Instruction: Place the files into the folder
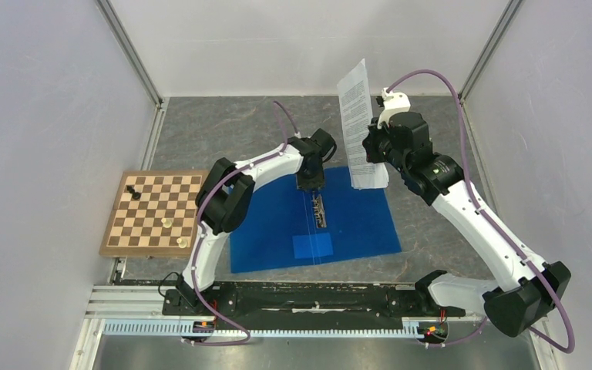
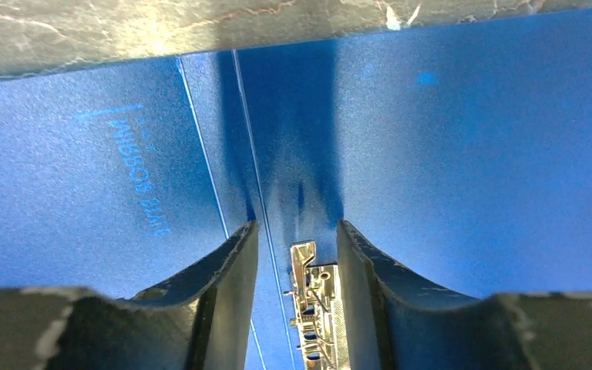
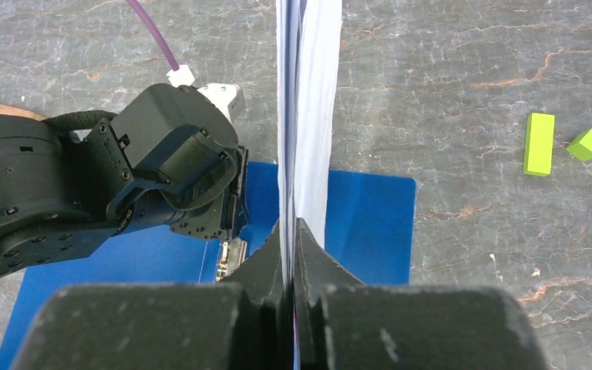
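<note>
Lying open and flat on the grey desk [image 1: 216, 131], the blue folder [image 1: 354, 223] shows from above with its metal clip [image 1: 320, 210] along the spine. The left pincer [image 1: 311, 185] hangs over the clip's far end. The right pincer [image 1: 371, 146] holds the files [image 1: 354, 116] upright above the folder's far right corner. A chessboard [image 1: 154, 214] lies left of the folder.

From the left wrist, the left pincer [image 2: 297, 231] stands open and grips nothing, its fingers [image 2: 231, 266] either side of the clip [image 2: 314, 297] on the folder [image 2: 470, 193].

From the right wrist, the right pincer [image 3: 289, 231] is clamped on the files [image 3: 312, 100], seen edge-on above the folder [image 3: 370, 223]. 2 green blocks [image 3: 539, 144] lie right of the folder.
</note>
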Robot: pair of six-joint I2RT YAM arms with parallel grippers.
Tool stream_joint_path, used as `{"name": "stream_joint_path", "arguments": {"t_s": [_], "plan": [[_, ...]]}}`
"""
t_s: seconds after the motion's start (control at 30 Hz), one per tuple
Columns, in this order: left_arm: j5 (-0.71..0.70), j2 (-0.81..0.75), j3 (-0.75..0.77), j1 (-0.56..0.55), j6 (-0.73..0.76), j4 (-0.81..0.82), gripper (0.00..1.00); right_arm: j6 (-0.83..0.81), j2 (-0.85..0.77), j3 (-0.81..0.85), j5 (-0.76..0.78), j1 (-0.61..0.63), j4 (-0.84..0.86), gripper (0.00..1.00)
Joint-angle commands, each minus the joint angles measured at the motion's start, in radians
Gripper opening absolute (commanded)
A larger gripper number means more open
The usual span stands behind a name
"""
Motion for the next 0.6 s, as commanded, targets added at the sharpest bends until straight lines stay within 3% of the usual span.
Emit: {"name": "stream_joint_path", "arguments": {"t_s": [0.0,0.17,0.37,0.57], "plan": [[0.005,-0.050,-0.014,0.036,0.064,0.001,0.53,-0.005,0.007,0.022,0.004,0.002,0.031,0.00],[0.047,-0.105,0.000,0.091,0.091,0.016,0.72,-0.006,0.013,0.025,0.005,0.003,0.032,0.00],[0.124,-0.184,0.005,0.152,0.154,0.057,0.76,-0.004,0.024,0.046,-0.008,0.003,0.032,0.00],[0.447,-0.345,-0.178,0.254,0.156,0.399,0.77,0.021,0.034,0.136,-0.153,0.003,0.050,0.00]]}}
